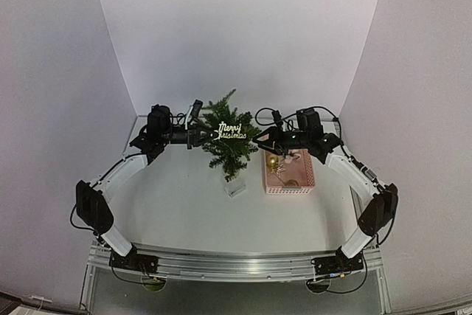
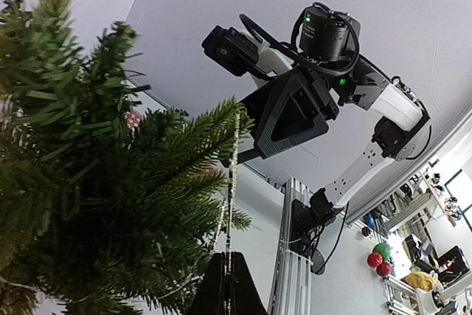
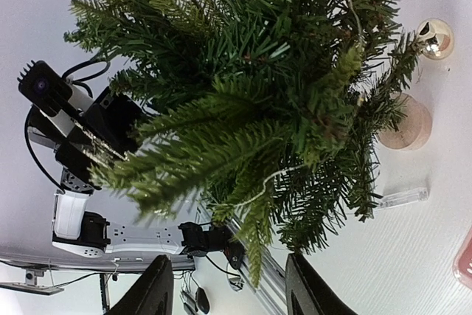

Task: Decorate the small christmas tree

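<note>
The small christmas tree stands mid-table, dark green, on a pale round base. A glittery "Merry Christmas" sign lies against its upper branches. My left gripper is at the tree's left side, shut on the sign's edge. In the left wrist view the sign shows edge-on, a thin glitter strip rising from the closed fingers beside the tree. My right gripper is open and empty at the tree's right side. Its fingers straddle a drooping branch tip of the tree.
A pink basket holding gold ornaments stands right of the tree, under the right arm. A gold ball hangs on or lies by a branch. A small clear piece lies on the table near the base. White backdrop walls surround the table.
</note>
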Available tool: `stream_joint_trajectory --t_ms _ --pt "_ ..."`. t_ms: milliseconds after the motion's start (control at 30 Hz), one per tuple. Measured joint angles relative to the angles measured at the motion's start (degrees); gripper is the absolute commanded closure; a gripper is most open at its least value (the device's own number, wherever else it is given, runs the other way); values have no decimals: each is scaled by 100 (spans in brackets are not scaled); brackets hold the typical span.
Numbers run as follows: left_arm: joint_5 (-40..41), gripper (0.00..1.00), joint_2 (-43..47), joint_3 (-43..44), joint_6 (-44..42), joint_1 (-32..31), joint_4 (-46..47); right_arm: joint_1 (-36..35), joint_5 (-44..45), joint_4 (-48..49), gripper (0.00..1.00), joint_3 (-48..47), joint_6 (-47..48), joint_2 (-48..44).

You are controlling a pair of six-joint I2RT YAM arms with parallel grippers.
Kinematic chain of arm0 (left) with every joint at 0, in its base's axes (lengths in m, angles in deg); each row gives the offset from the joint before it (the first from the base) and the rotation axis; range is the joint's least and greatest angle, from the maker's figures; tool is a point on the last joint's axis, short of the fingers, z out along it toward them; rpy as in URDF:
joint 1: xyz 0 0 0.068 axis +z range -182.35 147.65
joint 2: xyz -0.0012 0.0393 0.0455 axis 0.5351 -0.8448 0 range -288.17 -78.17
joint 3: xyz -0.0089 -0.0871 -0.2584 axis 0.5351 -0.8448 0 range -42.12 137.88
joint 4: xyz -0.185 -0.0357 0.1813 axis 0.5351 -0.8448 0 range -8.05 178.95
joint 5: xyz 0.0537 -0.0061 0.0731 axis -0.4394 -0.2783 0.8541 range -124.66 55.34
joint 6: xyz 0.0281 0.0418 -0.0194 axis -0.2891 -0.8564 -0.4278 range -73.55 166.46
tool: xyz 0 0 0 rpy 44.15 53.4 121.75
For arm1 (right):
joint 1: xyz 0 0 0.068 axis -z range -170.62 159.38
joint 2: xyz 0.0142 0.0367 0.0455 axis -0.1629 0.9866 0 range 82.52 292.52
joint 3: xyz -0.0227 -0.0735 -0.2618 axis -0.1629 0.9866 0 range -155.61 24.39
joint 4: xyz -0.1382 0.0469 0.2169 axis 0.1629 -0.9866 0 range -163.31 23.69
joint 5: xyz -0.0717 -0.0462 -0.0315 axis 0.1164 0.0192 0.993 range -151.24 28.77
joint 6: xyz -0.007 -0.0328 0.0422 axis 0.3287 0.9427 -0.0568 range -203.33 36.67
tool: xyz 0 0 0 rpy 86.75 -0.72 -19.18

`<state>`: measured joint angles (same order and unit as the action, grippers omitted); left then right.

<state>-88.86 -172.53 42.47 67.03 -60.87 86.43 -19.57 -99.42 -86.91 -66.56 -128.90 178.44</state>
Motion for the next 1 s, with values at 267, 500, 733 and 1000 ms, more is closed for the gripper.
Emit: stream_joint_trajectory --t_ms 267,500,733,1000 --pt "-13 100 -12 -45 42 80 38 -2 -49 2 49 0 33 0" --pt "-29 100 -202 -98 27 40 51 -1 -90 1 49 0 34 0" --pt "-27 100 -254 -197 -12 33 51 0 -111 0 49 -3 34 1" --pt "1 78 -254 -240 -274 33 29 0 -136 2 48 -33 34 48"
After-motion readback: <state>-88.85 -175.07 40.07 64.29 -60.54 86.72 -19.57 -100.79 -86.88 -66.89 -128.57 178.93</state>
